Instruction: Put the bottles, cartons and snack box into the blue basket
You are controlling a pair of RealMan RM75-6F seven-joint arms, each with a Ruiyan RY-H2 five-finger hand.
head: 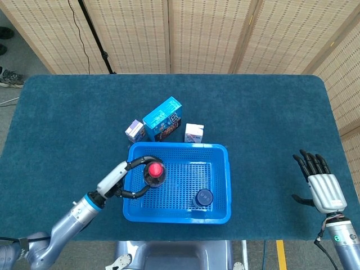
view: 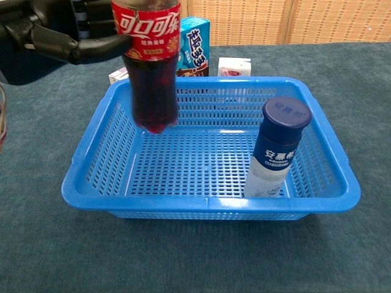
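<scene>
The cola bottle [view: 151, 67] is showing a red label with white Chinese characters reading 可口可乐. The white bottle [view: 276, 149] with the dark blue cap is carrying 安慕希 in white on its blue band. The blue snack box [view: 194, 52] behind the basket is showing large white characters, 趣 among them; the rest are partly hidden. Print on the small cartons is too small to read.

My table [head: 264, 112] wears a dark teal cloth. On it sits the blue basket [head: 223, 185], and just behind its far rim stand a small purple carton [head: 134, 130], a blue snack box [head: 163, 118] and a white carton [head: 194, 133].
</scene>
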